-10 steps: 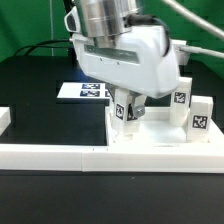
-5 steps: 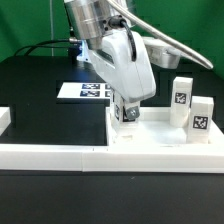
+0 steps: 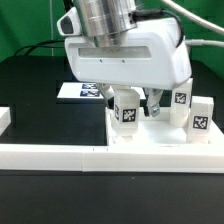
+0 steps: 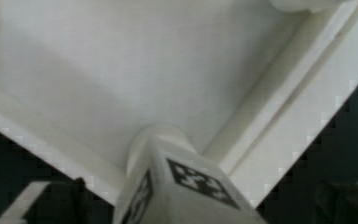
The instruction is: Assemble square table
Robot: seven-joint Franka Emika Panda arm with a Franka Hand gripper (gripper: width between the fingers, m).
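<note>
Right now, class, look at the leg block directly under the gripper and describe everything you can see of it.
The leg block is a small white block, plastic by its look, with a black-and-white tag on its facing side. It stands roughly upright in the near corner of the tabletop, at the exterior view's left end, on the tray floor inside the raised rim. The gripper stands open around it; whether a finger touches it cannot be told.

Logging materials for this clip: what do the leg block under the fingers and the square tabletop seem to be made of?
Leg block: seemingly white hard plastic, matte, carrying a printed black-and-white tag. Square tabletop: likely the same plastic, smooth, evenly white, with a moulded-looking raised rim.
</note>
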